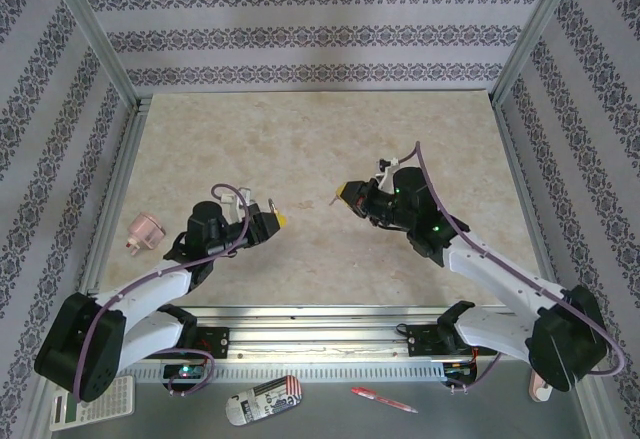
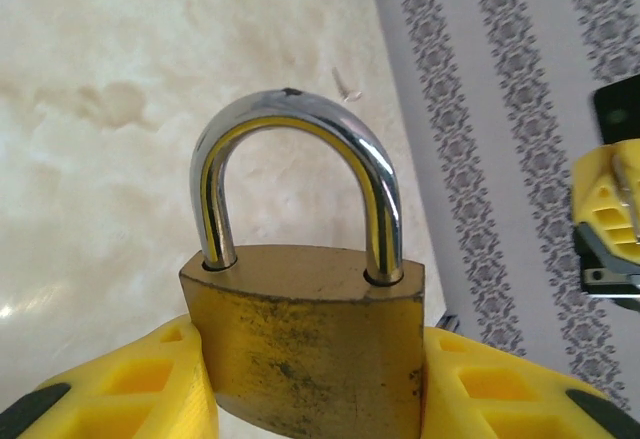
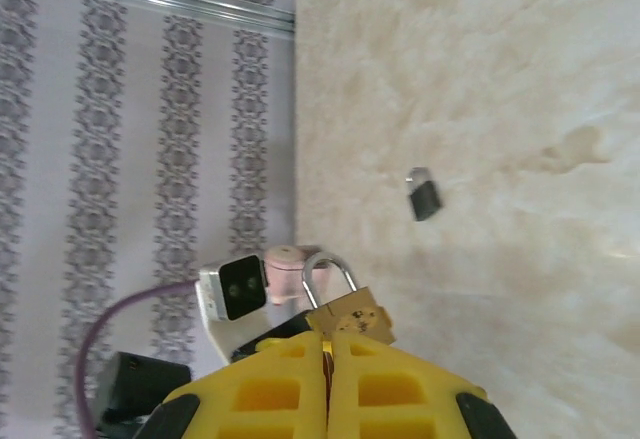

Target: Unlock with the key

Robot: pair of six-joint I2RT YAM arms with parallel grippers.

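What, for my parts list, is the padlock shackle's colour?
The shackle is shiny silver; best in left wrist view.

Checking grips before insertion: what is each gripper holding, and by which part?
Left gripper clamps the brass padlock by its body, shackle free. Right gripper pinches the key by one end, tip sticking out.

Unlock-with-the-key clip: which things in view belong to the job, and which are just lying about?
In the job: key in right claw; brass padlock in left claw.
Lying about: small black block; pink object; red pen.
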